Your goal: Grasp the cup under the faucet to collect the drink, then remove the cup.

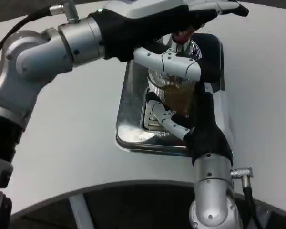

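The right robot hand (174,112) wraps its fingers around the cup (180,93), which is held above the dispenser's steel tray (133,119) under the faucet (183,36). The clear cup holds brown drink; it looks light, thin-walled and easily squashed, so a mid-wall grip seems best. The left robot hand (181,21) reaches across and rests on the faucet; its fingers are open. The tray sits on the white table (71,129).
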You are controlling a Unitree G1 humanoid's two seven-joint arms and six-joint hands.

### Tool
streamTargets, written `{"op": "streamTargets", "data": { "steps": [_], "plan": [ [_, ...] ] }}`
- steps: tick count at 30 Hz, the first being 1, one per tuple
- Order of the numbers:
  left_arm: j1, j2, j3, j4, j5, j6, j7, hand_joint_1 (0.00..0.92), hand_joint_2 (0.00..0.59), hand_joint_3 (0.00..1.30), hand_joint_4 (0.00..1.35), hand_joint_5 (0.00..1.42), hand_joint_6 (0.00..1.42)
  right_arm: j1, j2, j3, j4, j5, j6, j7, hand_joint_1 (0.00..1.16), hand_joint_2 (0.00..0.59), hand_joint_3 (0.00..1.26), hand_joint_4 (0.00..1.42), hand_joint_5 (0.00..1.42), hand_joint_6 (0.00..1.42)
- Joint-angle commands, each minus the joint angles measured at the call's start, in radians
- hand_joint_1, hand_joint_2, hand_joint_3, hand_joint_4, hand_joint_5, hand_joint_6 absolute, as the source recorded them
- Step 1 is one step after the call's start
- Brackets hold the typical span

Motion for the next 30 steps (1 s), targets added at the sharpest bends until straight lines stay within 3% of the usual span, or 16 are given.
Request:
{"op": "streamTargets", "data": {
  "steps": [1,30],
  "plan": [
    [0.005,-0.002,-0.028,0.013,0.024,0.009,-0.038,0.000,0.109,0.11,0.00,0.00,0.11,-0.030,0.091,0.002,0.020,0.013,-0.019,-0.013,0.68,0.244,0.00,0.00,0.00,0.03],
    [-0.055,-0.024,-0.040,0.129,0.042,-0.038,-0.021,0.000,0.113,0.11,0.00,0.00,0.11,-0.135,0.085,-0.049,0.167,0.054,-0.051,-0.056,0.68,0.257,0.00,0.00,0.00,0.03]
  ]
}}
